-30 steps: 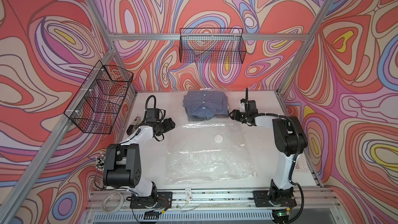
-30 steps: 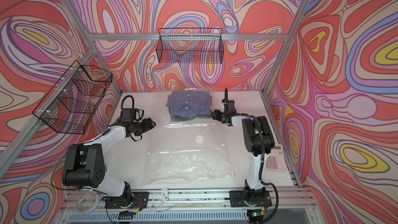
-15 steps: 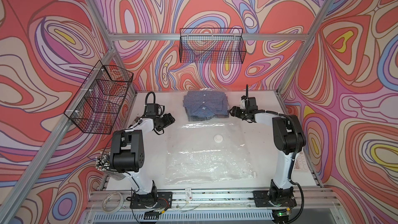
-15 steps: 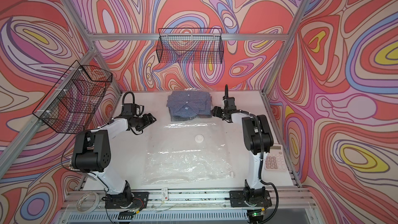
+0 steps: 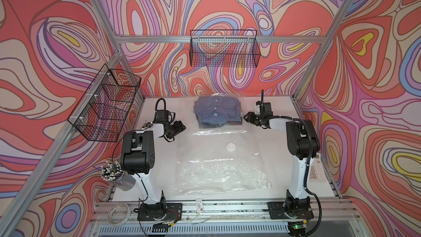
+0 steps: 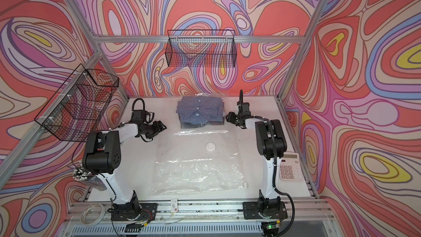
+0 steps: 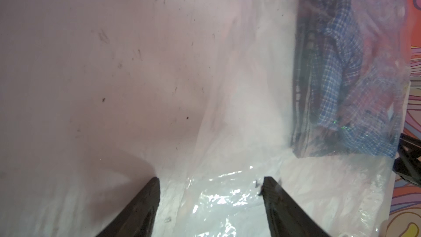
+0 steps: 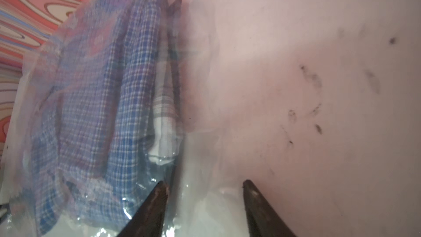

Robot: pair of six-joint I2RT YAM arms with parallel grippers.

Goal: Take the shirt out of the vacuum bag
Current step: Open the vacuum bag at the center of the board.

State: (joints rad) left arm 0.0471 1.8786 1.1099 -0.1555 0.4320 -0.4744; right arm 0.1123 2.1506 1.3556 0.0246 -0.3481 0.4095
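Our left gripper (image 7: 211, 180) stands with its jaws apart and nothing between them, low over the crinkled film at the left edge of the vacuum bag (image 5: 218, 172). Our right gripper (image 8: 204, 182) also has its jaws parted and empty, low over the bag's right side and just beside the shirt (image 8: 95, 101). We see the shirt, blue checked and folded, lying flat inside the far end of the bag on the white table (image 5: 168, 156), veiled by clear plastic in both wrist views. The round white valve (image 5: 230, 146) sits on the bag between the shirt and the rumpled near half. We cannot tell whether either fingertip touches the film.
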